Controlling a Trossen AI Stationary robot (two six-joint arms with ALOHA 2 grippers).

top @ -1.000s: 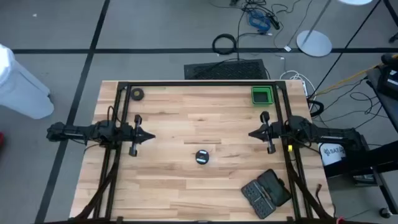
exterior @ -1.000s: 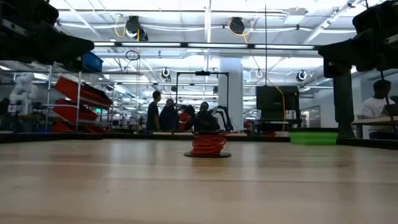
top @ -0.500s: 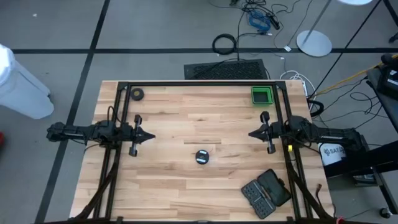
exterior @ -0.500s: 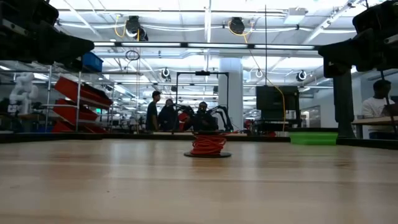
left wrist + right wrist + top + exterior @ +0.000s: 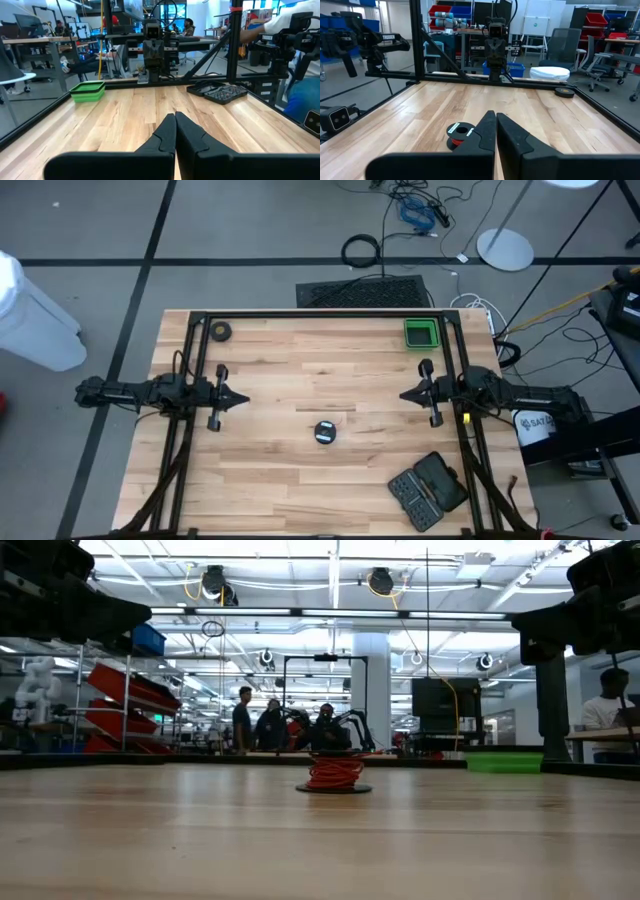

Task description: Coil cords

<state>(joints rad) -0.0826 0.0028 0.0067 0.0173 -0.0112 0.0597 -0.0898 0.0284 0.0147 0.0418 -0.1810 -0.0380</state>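
The cords are a small round spool of red wire with a dark rim and dark centre [image 5: 325,432]. It stands on its flat base on the table's middle, toward the near edge. It also shows in the low view [image 5: 334,772] and the right wrist view [image 5: 458,134]. My left gripper [image 5: 243,398] hovers shut and empty over the table's left side. My right gripper [image 5: 405,395] hovers shut and empty over the right side. Both point toward the table's middle, well apart from the spool. The left wrist view [image 5: 175,118] does not show the spool.
A green tray [image 5: 421,334] sits at the far right corner. A dark tape roll [image 5: 221,331] lies at the far left corner. An open black tool case [image 5: 428,490] lies at the near right. People stand in the room beyond the far edge [image 5: 270,725].
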